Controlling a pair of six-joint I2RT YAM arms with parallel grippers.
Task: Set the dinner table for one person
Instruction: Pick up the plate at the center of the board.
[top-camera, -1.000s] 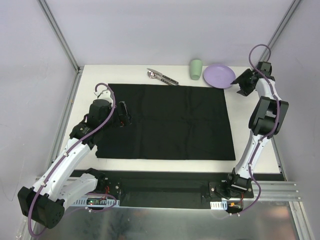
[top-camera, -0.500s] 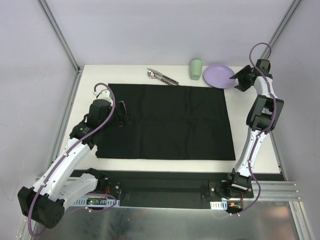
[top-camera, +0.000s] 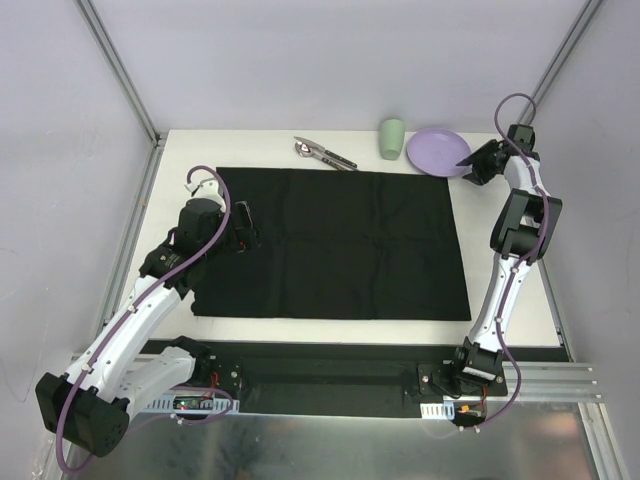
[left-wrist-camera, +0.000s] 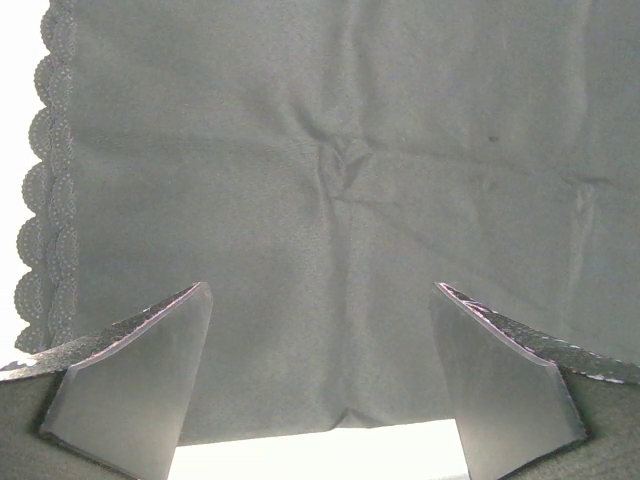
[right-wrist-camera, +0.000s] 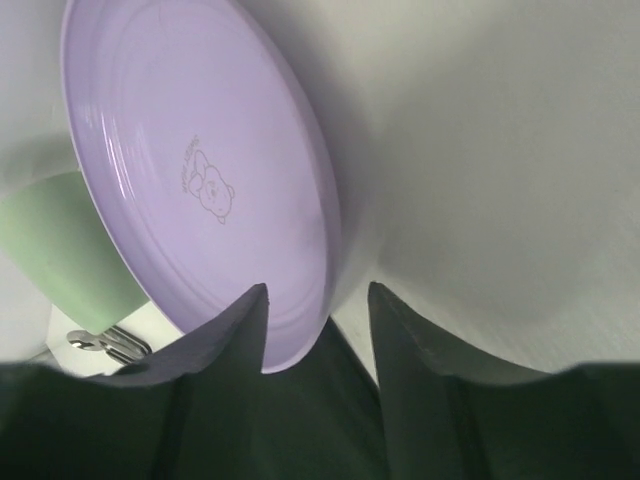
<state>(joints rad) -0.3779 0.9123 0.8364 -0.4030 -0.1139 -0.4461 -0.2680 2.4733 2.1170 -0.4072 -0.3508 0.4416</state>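
One white dinner table (top-camera: 260, 145) carries one black cloth mat (top-camera: 340, 250), which covers most of its middle. Everything else sits on the bare strip beyond the mat's far edge. There is one lilac plate (top-camera: 437, 150) off the mat's far right corner and one pale green cup (top-camera: 392, 138) just beside the plate on its left. Further left lies a small cluster of cutlery (top-camera: 322, 152): a spoon bowl and a dark handle show, but the number of pieces cannot be told.

There are two arms. The left hand (left-wrist-camera: 320, 295) hangs over the mat's left part, near its scalloped edge, with its fingers spread wide and nothing between them. The right hand (right-wrist-camera: 318, 290) is off the mat's far right corner, at the plate's right rim. Its two fingers are apart and straddle that rim, one over the plate's face and the other outside it with a sliver of gap, so the rim is not pinched.
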